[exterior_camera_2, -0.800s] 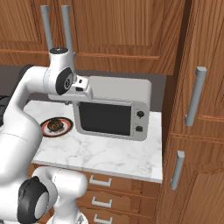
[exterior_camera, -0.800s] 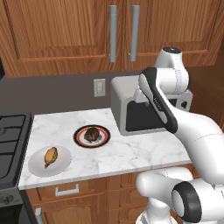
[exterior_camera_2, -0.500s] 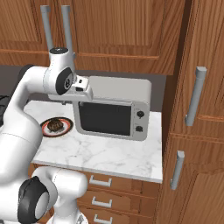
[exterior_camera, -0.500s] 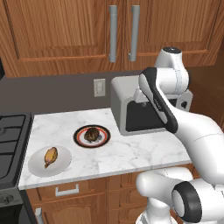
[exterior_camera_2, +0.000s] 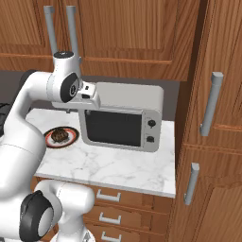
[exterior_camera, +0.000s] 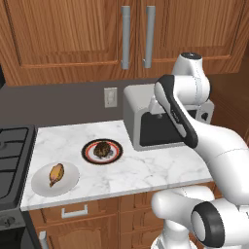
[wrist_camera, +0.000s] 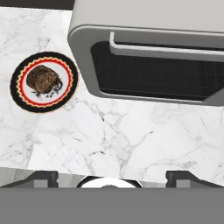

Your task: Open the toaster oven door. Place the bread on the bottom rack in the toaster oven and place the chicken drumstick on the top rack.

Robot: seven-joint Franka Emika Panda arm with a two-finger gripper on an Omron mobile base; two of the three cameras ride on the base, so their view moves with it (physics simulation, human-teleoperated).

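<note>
The gripper [wrist_camera: 110, 177] is held spread and empty in front of the shut toaster oven [wrist_camera: 148, 57], with the bread [wrist_camera: 42, 79] plated just left and the drumstick [exterior_camera: 56, 172] plated farther left.

No visible change: arm [exterior_camera: 181, 116] poised in front of the oven [exterior_camera_2: 124, 116], its door [wrist_camera: 153, 70] ahead of the gripper [wrist_camera: 110, 177].

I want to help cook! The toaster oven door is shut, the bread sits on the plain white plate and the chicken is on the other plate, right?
Not quite. In the hand view the bread sits on the red-and-black rimmed plate. The rest holds.
</note>
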